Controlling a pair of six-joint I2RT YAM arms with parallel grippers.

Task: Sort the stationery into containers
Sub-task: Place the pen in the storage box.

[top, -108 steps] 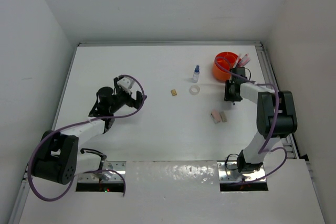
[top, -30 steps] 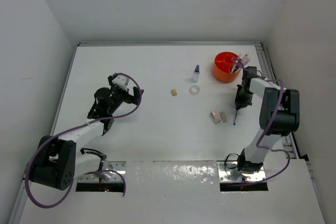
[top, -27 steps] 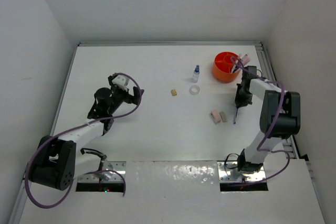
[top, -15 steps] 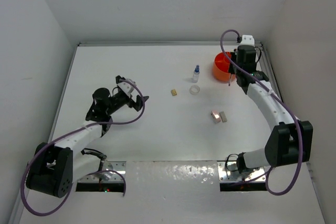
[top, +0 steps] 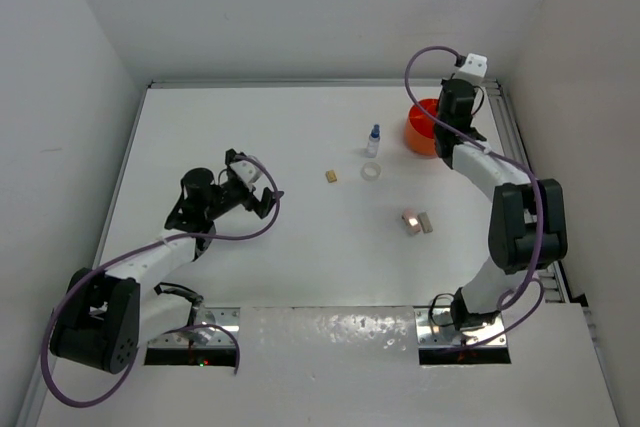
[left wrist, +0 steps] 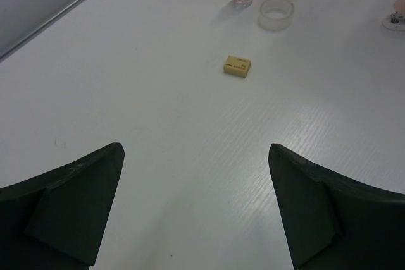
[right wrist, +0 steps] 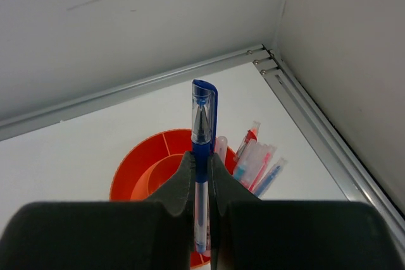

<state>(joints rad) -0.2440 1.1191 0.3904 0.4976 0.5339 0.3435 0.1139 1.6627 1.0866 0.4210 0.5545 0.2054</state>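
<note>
Moved since a second before: right gripper (right wrist: 202,159), from mid-right up to upper right, above tub (right wrist: 136,178). Clamped tight on blue pen (right wrist: 204,115), cap end foremost, near pens (right wrist: 256,159) already inside. Left gripper (left wrist: 195,156) spread wide, empty, left of centre, with eraser (left wrist: 236,66) ahead.

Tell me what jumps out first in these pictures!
The blue pen, pinched in the right arm's jaws, is held over the bright orange tub in the table's far right corner, where a few pens already stick out. On the left, the other arm's jaws stand wide open, facing a small tan eraser lying alone on the white table.
</note>
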